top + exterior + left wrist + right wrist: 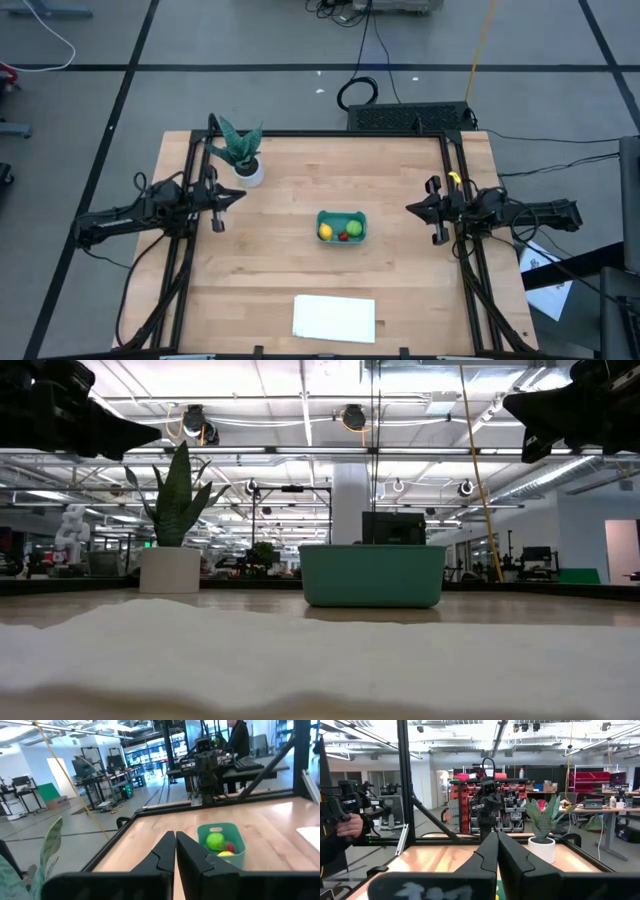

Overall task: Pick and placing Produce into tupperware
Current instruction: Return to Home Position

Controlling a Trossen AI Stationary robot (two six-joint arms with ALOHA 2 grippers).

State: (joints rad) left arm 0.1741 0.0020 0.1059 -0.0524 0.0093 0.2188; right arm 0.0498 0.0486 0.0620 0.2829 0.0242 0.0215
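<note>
Nearest the front edge of the table [250,270], a flat white sheet [334,318] lies by itself, well apart from everything else. Behind it, at about the middle of the table, the teal tub [341,213] stands upright on the wood. All three pieces of produce lie inside it. The yellow lemon [325,232] is at the end toward the left arm, and the green ball [354,228] is at the end toward the right arm. The red strawberry [343,237] lies between them (in the left wrist view it shows as a small red patch beside the ball).

To either side of the tub, one arm hangs over each side rail. The left gripper [238,196] points inward toward the tub and is well apart from it. Its two fingers are pressed together and hold nothing. The right gripper [410,208] faces it from the opposite side, fingers likewise closed together with nothing between them. In the low view both grippers sit high above the table surface.

Farther back, near the rear corner on the left arm's side, a spiky green plant [240,148] stands upright in a white pot [250,172]. Beyond the table, the right wrist view shows a person's hand [350,827] near a dark device.
</note>
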